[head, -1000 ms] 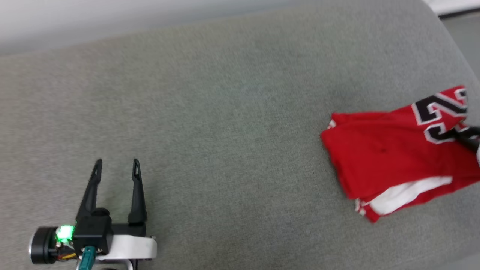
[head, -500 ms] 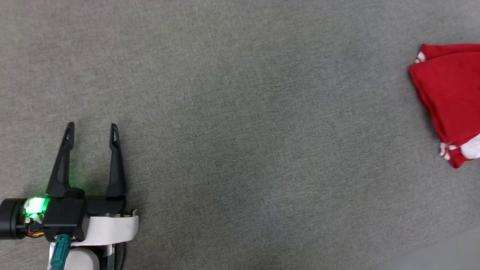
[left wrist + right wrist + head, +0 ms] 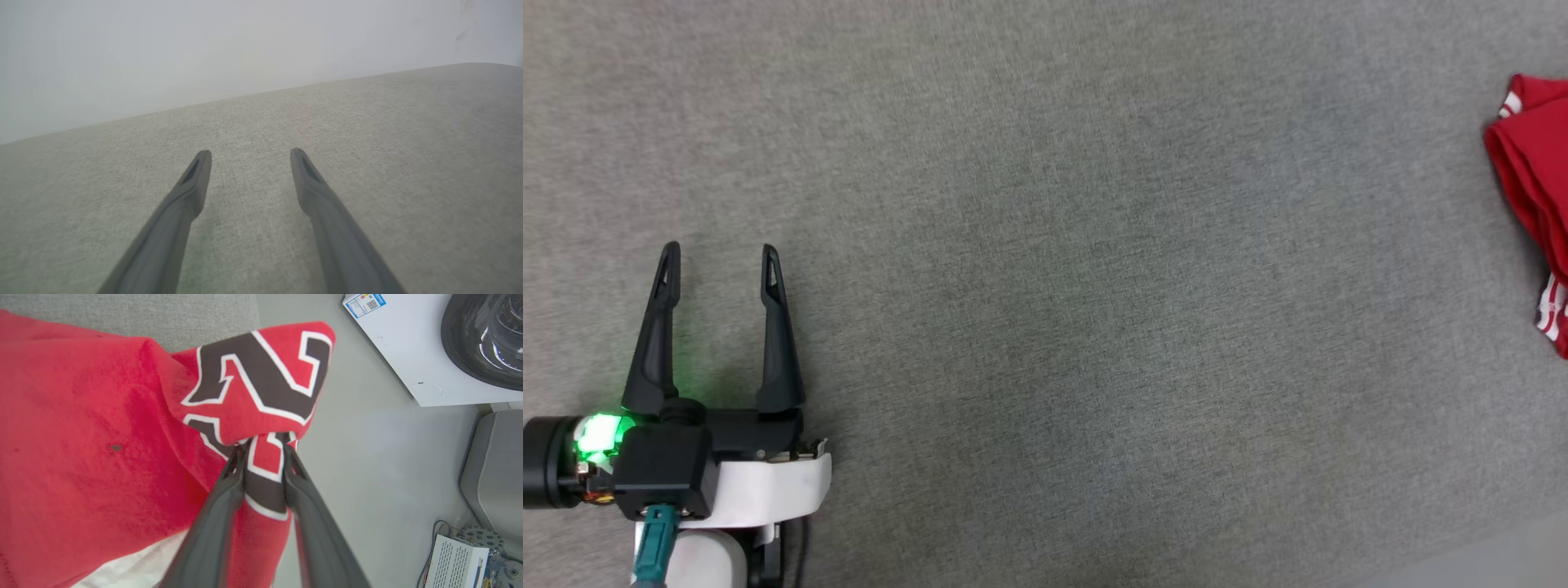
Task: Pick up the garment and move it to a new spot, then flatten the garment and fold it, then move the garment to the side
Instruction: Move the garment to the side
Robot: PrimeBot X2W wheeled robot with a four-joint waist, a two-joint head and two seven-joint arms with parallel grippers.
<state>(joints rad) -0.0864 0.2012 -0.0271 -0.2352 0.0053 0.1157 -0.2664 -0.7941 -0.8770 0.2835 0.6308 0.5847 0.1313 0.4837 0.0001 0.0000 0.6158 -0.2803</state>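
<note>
Red garment (image 3: 1539,180), folded, sits at the frame's right edge on grey upholstery (image 3: 1045,286), my right gripper (image 3: 263,451) opening on its lettered corner. My left gripper (image 3: 719,255), lower left, is spread and empty; I judge only the sideways move remains.

The grey upholstered surface (image 3: 1094,286) is viewed steeply from above by the head camera, from some height, so that a wide stretch of it is taken in. The left claw (image 3: 719,247) is seen at the lower left and an edge of the garment (image 3: 1531,163) at the right border. From the left wrist, the same surface is looked along at a low, near angle toward a pale wall (image 3: 204,49). From the right wrist, the garment is seen close up past the right claw (image 3: 264,447), with floor (image 3: 367,457) and a white appliance (image 3: 408,347) beyond. The upholstered surface is shared by all three views.
</note>
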